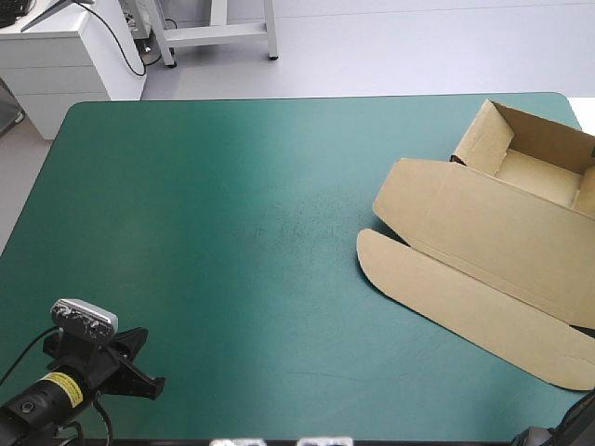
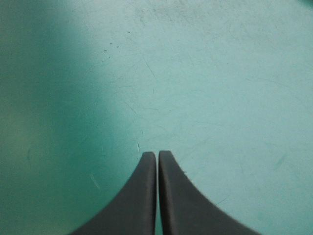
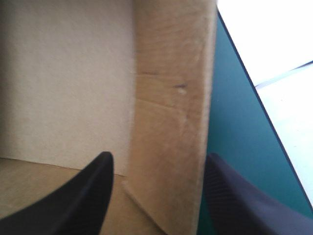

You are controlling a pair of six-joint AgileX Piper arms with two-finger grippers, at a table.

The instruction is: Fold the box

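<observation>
Teal-green cover [image 1: 232,186], brown box [image 1: 483,251] wall inside the wide-apart right end effector [image 3: 159,161]; left end effector [image 2: 157,154] together, well away.

the brown box [image 1: 483,242] lies on the right side of the counter [image 1: 214,232], near the far corner: an open tray with its walls raised, the lid spread flat toward the middle, its front flap round-cornered.

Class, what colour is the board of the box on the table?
Plain brown; the box shows best in the high view.
</observation>
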